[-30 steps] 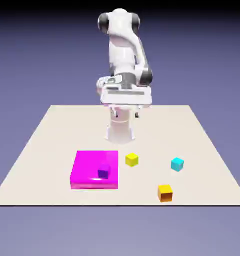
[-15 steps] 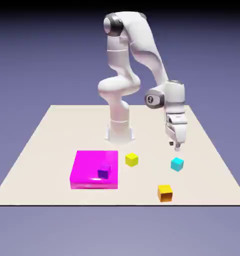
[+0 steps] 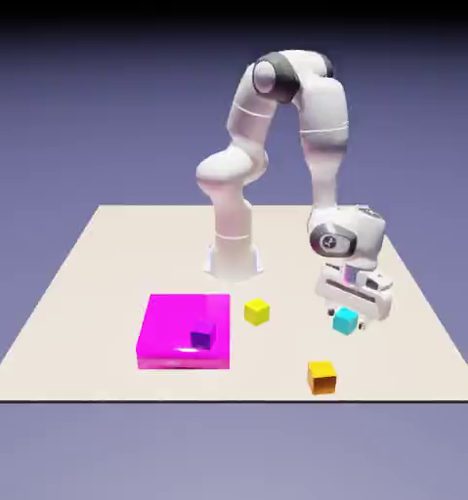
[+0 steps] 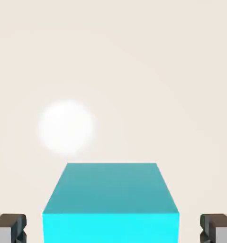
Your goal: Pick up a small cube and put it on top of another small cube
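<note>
The table carries a flat magenta block toward the exterior view's left with a small purple cube on it, a yellow cube near the middle, an orange cube near the front edge, and the small cyan cube toward the exterior view's right. The white arm bends down over that right side, and its gripper sits low right at the cyan cube. In the hand view the cube fills the lower middle, squarely between the two grey fingertips, with a strip of bare table showing on either side of it, so the jaws stand apart and are not clamped on anything. To do this step well, I judge the fingers should close evenly on the cube's two side faces, keeping it centred so neither finger nudges it first, and the lift should start only once both fingers bear on it.
</note>
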{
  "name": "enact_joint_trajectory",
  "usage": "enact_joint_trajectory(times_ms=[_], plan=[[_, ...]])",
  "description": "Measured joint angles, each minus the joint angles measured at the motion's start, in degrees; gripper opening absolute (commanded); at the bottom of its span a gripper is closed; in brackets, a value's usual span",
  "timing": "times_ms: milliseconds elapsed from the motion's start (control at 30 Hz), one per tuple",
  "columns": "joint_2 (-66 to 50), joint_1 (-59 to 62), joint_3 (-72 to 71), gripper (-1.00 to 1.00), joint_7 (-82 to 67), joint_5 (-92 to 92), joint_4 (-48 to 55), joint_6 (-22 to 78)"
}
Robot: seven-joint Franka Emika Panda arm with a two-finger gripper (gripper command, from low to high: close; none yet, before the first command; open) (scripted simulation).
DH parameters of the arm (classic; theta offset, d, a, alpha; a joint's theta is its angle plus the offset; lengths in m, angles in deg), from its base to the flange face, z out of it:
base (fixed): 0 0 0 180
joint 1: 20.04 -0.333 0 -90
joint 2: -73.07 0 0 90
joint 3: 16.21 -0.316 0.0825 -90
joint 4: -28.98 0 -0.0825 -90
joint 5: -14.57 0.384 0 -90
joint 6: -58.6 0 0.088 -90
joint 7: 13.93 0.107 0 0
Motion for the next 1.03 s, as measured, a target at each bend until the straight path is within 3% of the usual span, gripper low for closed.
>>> enact_joint_trajectory(times_ms=[233,733,900,933,1033], plan=[[13.34,4.27,-6.73,-1.00,-9.11,10.05,-3.10,10.51],[3.35,-4.83,23.80,-1.00,-41.01,37.30,17.84,20.24],[-4.95,0.38,18.72,-1.00,-44.00,42.06,18.72,12.97],[-6.34,1.26,17.87,1.00,-44.50,42.86,18.87,11.75],[-4.27,-0.04,19.13,1.00,-43.76,41.67,18.65,13.51]])
